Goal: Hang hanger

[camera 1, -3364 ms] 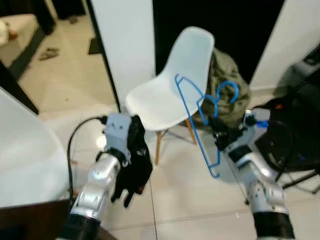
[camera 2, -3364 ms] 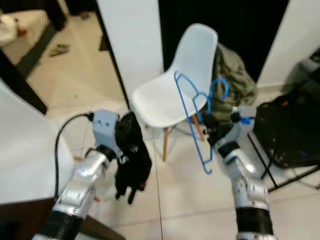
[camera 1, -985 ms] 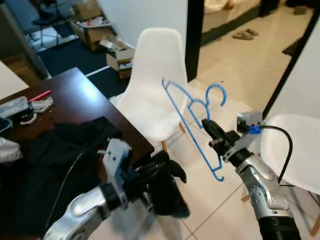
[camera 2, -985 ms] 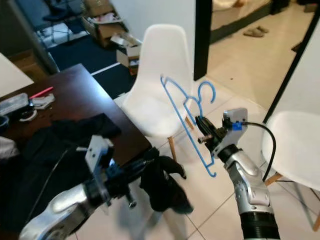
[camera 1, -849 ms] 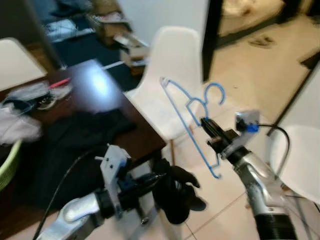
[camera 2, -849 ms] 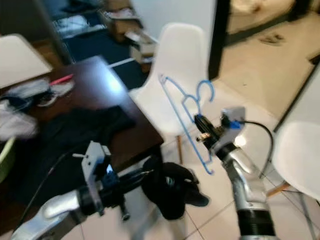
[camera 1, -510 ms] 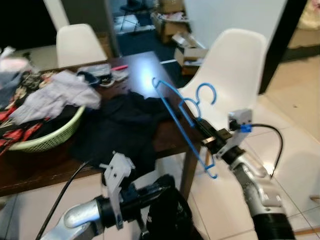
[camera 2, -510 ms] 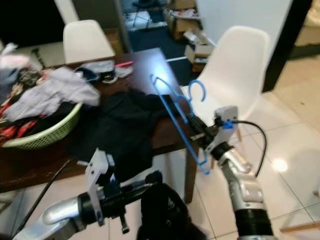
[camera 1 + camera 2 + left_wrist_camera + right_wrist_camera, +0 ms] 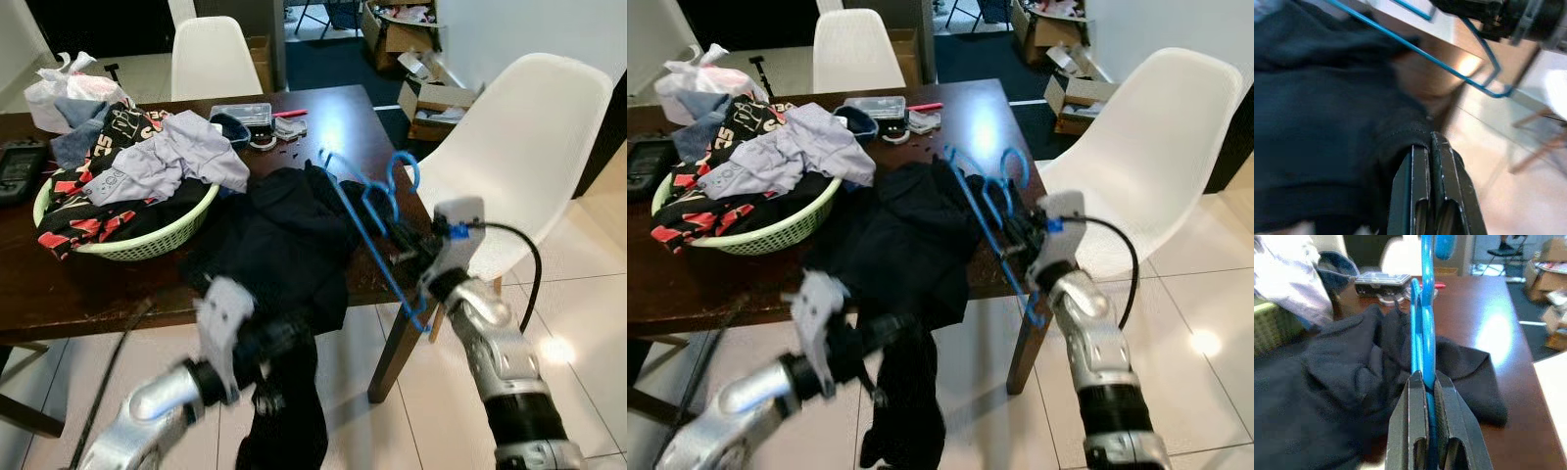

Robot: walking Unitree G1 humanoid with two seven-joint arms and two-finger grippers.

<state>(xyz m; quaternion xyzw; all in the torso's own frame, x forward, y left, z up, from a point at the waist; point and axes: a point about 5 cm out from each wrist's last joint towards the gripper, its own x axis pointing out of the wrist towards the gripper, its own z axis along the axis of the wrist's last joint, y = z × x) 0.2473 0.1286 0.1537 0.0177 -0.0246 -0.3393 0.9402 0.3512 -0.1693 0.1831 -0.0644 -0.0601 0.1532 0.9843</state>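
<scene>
A blue wire hanger [image 9: 375,227] stands tilted in the air over the near right edge of the dark wooden table [image 9: 59,294]. My right gripper [image 9: 405,245] is shut on it just below the hook, and the right wrist view shows the wire pinched at my right gripper [image 9: 1422,376]. Lower left, my left gripper [image 9: 277,338] is shut on a black garment [image 9: 286,416] that hangs down toward the floor in front of the table. In the left wrist view the cloth [image 9: 1327,112] bunches at the fingertips [image 9: 1415,152], with the hanger [image 9: 1415,49] beyond it.
A second black garment [image 9: 284,230] lies on the table and drapes over its edge. A green basket [image 9: 132,240] heaped with clothes sits at the left. White chairs stand at the right [image 9: 519,157] and behind the table [image 9: 216,54]. Boxes [image 9: 416,20] lie beyond.
The view has swung left, so the table and basket now lie straight ahead. Both grippers keep their hold; the hanger now sits over the table's right edge.
</scene>
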